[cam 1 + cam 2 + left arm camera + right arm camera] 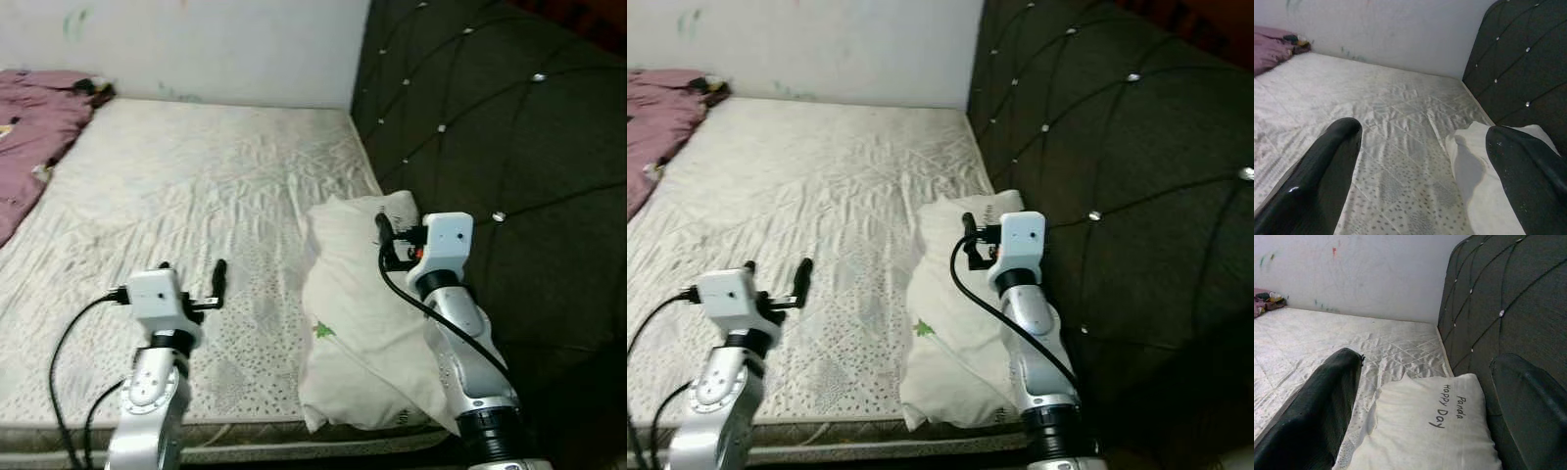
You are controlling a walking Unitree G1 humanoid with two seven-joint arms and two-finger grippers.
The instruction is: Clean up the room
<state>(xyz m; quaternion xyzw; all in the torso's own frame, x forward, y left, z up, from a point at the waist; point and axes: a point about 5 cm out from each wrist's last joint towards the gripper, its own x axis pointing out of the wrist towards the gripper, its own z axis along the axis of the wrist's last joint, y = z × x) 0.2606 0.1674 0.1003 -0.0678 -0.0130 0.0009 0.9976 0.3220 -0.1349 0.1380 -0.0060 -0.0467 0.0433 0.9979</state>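
Observation:
A white pillow point(353, 313) printed "Happy Panda Day" lies on the right side of the bare mattress point(196, 176), against the dark tufted headboard point(490, 117). My right gripper point(390, 240) hovers over the pillow's far end, open, with nothing between its fingers; in the right wrist view the pillow point(1425, 431) lies below the spread fingers point(1327, 406). To the pillow's left, my left gripper point(192, 269) is held well above the mattress, open and empty. The left wrist view has the pillow's corner point(1474, 166) beside one finger point(1528, 181).
A crumpled purple blanket point(29, 127) lies at the bed's far left, with small dark items point(93, 88) by the white wall point(216, 39). The mattress's front edge point(255, 431) runs just below my arms. The headboard closes off the right side.

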